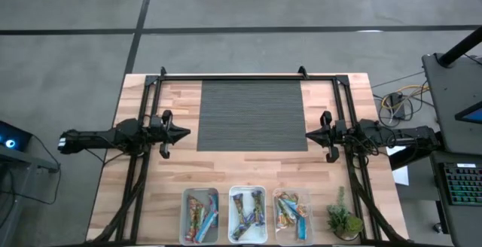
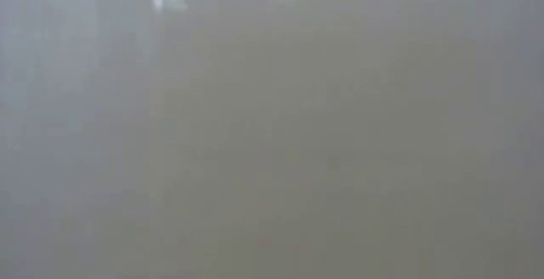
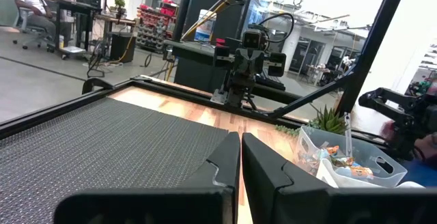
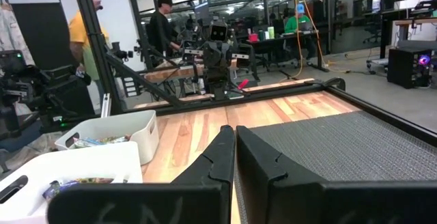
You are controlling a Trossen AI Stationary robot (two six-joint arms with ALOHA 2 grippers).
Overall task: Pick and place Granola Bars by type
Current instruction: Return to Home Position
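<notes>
L gripper [image 1: 185,133]: fingers [image 3: 222,164] pressed together, just beside mat [image 1: 252,115] | R gripper [image 1: 309,134]: fingers [image 4: 220,157] likewise, opp. side | Granola Bars [image 1: 247,215]: in 3 bins [image 1: 230,202] at counter [image 1: 173,172] edge, well apart from both fingertip sets

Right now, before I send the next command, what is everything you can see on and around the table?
table: 1, light wood, under everything
mat: 1, dark grey, table centre
bins: 3, pale and partly see-through, side by side along one table edge, apart from the mat
Granola Bars: several in each bin, exact count unclear; blue, red and orange-yellow wrappers; none on the mat
plant: 1, green, beside the end bin on the right arm's side
people: at least four, in the room beyond the table
left gripper: 1, dark, at the mat's left edge, fingers shut, empty
right gripper: 1, dark, at the mat's right edge, fingers shut, empty
</notes>
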